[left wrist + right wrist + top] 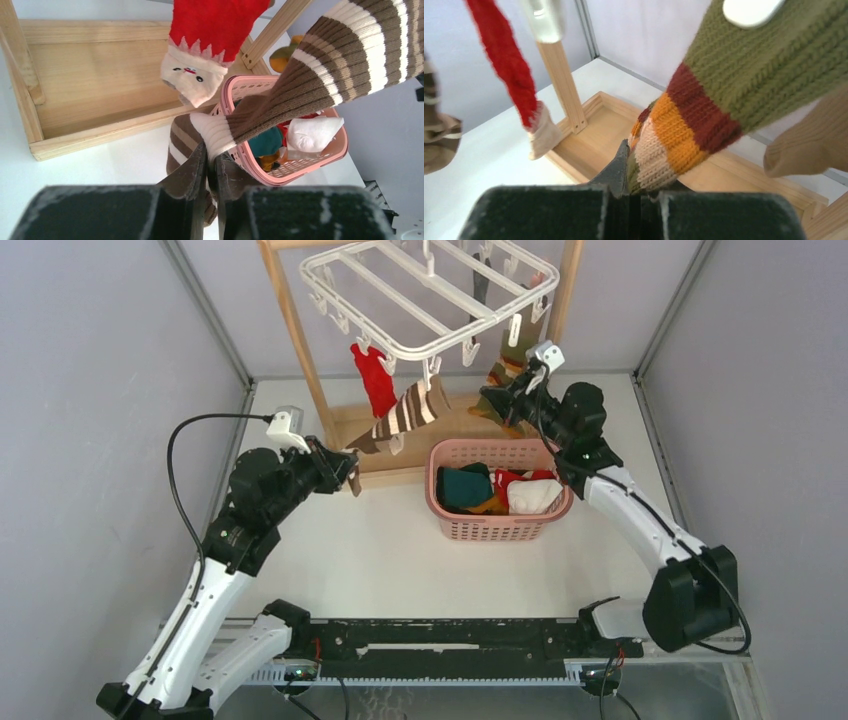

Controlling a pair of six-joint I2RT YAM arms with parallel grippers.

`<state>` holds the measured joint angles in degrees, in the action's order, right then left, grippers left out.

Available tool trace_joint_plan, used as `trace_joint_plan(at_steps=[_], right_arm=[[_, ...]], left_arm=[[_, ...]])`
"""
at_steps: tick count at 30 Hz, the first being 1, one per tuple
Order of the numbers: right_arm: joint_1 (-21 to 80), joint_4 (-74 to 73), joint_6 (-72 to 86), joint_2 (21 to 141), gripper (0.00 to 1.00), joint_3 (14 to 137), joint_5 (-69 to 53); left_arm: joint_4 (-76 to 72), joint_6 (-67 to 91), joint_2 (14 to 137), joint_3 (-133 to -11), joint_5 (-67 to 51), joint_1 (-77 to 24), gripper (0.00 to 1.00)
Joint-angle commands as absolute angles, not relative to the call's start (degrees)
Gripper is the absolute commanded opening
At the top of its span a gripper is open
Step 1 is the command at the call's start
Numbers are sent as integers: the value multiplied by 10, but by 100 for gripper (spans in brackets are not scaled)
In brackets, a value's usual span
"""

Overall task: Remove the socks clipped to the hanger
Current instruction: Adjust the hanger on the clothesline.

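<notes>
Seen from above, the white hanger hangs inside the wooden frame stand at the far edge of the tabletop. A red sock and a brown striped sock hang from clips on its near rim, and an olive sock hangs at its right end. A pink basket sits just in front of the stand's base and holds teal, red and white socks. The left gripper is at the striped sock's low end, and the sock stretches at a slant to the left. The right gripper is at the olive sock's foot, beyond the basket's far right corner.

In the left wrist view, the jaws are pinched nearly together on the foot of the brown striped sock. The red sock's cream toe, printed with a small face, hangs just beyond it over the stand's wooden base tray, with the basket to the right.

In the right wrist view, the jaws are closed tight on the olive sock's cream-and-orange bands. A white clip grips the sock at the top. A tan sock hangs close on the right, and the red sock and a stand post are on the left.
</notes>
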<state>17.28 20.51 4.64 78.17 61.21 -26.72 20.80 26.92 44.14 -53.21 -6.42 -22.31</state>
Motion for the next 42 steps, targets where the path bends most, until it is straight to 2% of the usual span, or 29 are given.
trace_joint_plan(at_steps=[1, 4, 7, 12, 22, 27, 34, 42], right_arm=[[225, 162, -16, 714, 0, 590, -197], [263, 149, -28, 676, 0, 569, -166], [300, 136, -37, 647, 0, 556, -136], [372, 117, -53, 618, 0, 555, -86], [473, 127, -59, 647, 0, 587, -39], [513, 137, -57, 701, 0, 628, -30], [548, 136, -53, 783, 0, 704, -36], [561, 121, -33, 836, 0, 767, -40]], left_arm=[[210, 261, 439, -557, -54, -217, 18], [216, 262, 436, -556, -49, -217, 26], [224, 262, 430, -556, -46, -216, 40], [234, 263, 415, -553, -46, -216, 57], [244, 269, 385, -545, -70, -216, 61], [221, 274, 373, -525, -110, -216, 68], [171, 286, 362, -487, -159, -217, 71], [127, 297, 378, -463, -157, -224, 72]])
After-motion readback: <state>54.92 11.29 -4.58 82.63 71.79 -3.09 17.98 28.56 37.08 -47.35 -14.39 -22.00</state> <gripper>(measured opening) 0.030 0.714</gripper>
